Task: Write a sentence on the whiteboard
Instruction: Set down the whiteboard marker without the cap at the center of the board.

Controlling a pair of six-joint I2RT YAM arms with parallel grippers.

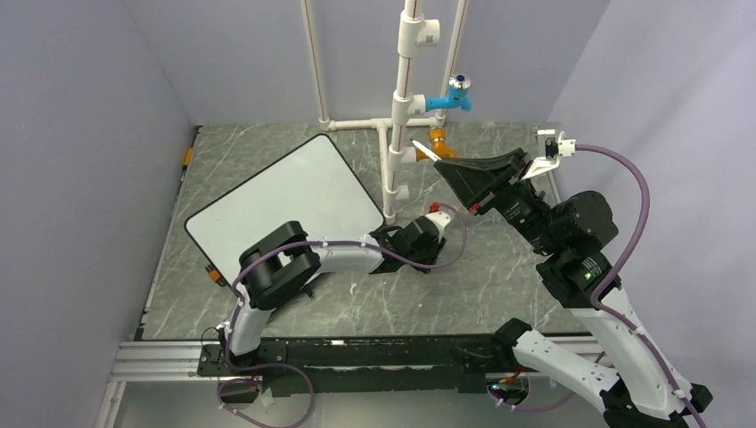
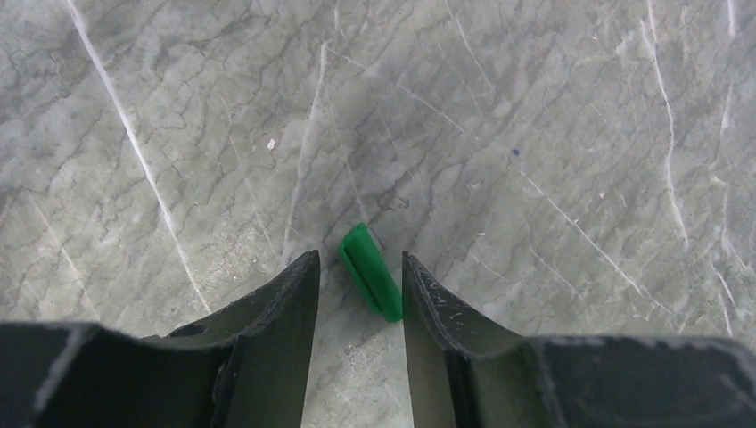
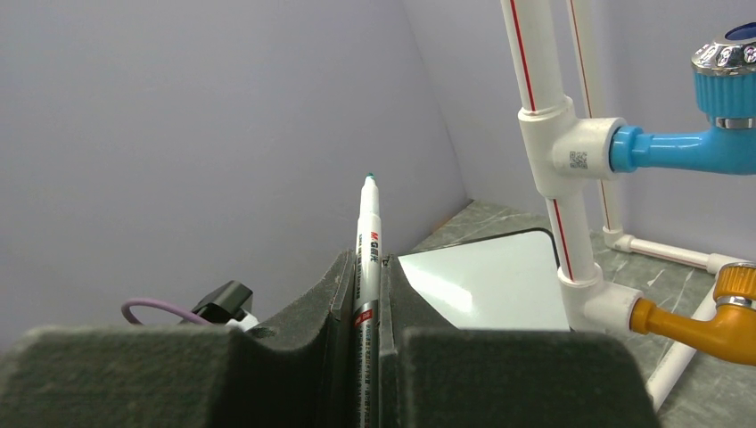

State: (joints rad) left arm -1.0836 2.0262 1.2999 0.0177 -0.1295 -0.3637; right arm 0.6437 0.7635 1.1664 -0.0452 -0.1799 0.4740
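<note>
We log: marker (image 3: 366, 267), barrel printed "M&G", clamped in right gripper (image 3: 364, 269) jaws; green cap (image 2: 369, 282) on bench (image 2: 553, 125) between parted left gripper (image 2: 359, 261) jaws; whiteboard (image 1: 285, 201); QR label (image 3: 578, 160) on pipe fitting (image 3: 548, 134).

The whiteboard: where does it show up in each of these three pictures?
Top external: the whiteboard lies left of centre.
Left wrist: not in it.
Right wrist: low, right of centre, right of the marker.
Shared landmark: the white pipe stand beside the board, in top and right wrist views.

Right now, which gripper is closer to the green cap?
Left. The left gripper straddles the green cap on the table; the right gripper, holding the marker, is up beside the taps.
</note>
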